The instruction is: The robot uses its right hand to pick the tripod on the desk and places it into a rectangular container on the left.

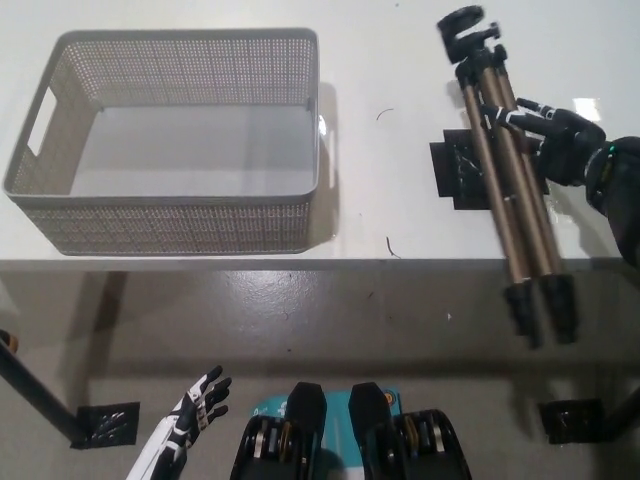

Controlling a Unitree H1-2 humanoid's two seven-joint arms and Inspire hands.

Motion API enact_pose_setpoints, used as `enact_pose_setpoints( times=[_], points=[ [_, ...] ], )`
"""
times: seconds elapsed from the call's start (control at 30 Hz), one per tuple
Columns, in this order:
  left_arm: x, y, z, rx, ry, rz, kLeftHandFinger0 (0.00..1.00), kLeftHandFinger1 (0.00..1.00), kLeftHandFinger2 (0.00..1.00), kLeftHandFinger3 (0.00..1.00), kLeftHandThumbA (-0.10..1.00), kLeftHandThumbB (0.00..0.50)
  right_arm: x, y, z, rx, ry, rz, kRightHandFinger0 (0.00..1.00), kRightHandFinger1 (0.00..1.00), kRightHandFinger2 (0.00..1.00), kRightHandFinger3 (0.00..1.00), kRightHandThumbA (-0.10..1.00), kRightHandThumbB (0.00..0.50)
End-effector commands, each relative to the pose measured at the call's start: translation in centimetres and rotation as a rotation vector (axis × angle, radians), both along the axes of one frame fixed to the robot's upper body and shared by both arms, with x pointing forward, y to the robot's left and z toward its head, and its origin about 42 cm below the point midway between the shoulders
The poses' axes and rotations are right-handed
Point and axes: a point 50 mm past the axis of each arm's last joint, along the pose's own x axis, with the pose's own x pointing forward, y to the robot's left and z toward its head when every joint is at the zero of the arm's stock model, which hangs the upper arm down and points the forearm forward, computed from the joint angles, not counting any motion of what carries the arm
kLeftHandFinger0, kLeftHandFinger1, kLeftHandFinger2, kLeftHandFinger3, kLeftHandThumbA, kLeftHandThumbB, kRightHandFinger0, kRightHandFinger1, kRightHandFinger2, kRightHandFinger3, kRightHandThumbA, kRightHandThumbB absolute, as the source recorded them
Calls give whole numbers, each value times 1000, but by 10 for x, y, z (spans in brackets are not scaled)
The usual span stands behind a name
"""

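tripod (pixel 505 170) seemingly gripped in right robot hand (pixel 556 140)

Single head view, set high on the robot and facing steeply down from a middling distance, takes in the white desk (pixel 380 60) to its near edge across mid-frame, the grey floor (pixel 330 330) below it, with no second view to overlap.

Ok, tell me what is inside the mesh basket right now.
The mesh basket shows only its bare pale floor; no object lies in it. The near wall hides a strip of floor behind it. The tripod is in the right hand, out over the desk's right side.
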Motion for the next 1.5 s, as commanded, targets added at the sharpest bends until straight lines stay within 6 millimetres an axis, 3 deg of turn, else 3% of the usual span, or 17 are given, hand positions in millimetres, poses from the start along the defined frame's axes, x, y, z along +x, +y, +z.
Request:
enact_pose_setpoints(
  times=[0.0,0.17,0.23,0.27,0.33,0.37,0.47,0.5,0.6,0.67,0.73,0.87,0.93,1.07,1.27,1.33,1.47],
  points=[
    [-4,5,4,-32,-59,21,1000,1000,1000,1000,1000,300,24,18,101,370,-176,53,0,0,457,1000,-100,143],
    [-8,7,2,-26,-53,29,1000,1000,1000,1000,1000,318,27,21,123,474,-205,55,0,0,411,1000,-100,188],
    [-10,6,1,-24,-51,33,1000,1000,1000,1000,1000,309,27,21,132,495,-224,68,0,0,460,531,-100,208],
    [-12,6,0,-21,-47,35,1000,1000,1000,1000,1000,308,27,21,135,494,-246,83,0,0,503,504,-100,204],
    [-14,6,-1,-23,-43,37,1000,1000,1000,1000,1000,299,28,21,139,523,-254,73,0,0,517,638,-100,227],
    [-16,6,-2,-24,-39,38,1000,1000,1000,1000,1000,291,28,24,143,533,-258,73,0,0,509,858,-100,228],
    [-23,4,-6,-33,-28,37,1000,1000,1000,1000,1000,264,28,27,152,586,-286,109,0,3,572,724,-100,185],
    [-21,3,-6,-34,-28,37,1000,1000,1000,1000,1000,264,29,28,158,585,-297,112,0,12,606,1000,-100,179],
    [-22,4,-7,-37,-18,39,1000,1000,1000,1000,1000,298,28,33,173,610,-336,170,0,67,691,835,-100,160],
    [-24,3,-9,-45,-13,39,1000,1000,1000,1000,1000,306,28,37,181,622,-330,181,0,103,704,1000,-100,169],
    [-25,3,-8,-35,-14,33,1000,1000,1000,1000,1000,267,26,44,198,528,-405,250,0,75,630,868,-100,206],
    [-24,2,-9,-38,-16,34,1000,1000,1000,1000,1000,275,24,63,225,481,-419,289,0,78,630,1000,-100,159],
    [-23,2,-8,-30,-11,28,1000,1000,1000,1000,1000,259,24,75,236,452,-419,324,0,134,644,742,-100,158],
    [-34,-2,-15,-47,14,20,1000,1000,1000,1000,1000,272,22,103,244,379,-416,399,0,163,621,1000,-100,140],
    [-27,4,-13,-25,0,10,1000,1000,1000,1000,1000,272,16,162,256,143,-391,444,0,94,604,1000,-100,152],
    [-24,4,-12,-12,-10,1,1000,1000,1000,1000,1000,286,12,189,258,86,-388,445,0,64,574,888,-100,171],
    [-25,1,-12,3,-7,-9,1000,1000,1000,1000,1000,291,4,228,248,28,-359,466,0,3,531,1000,-100,166]
  ],
)
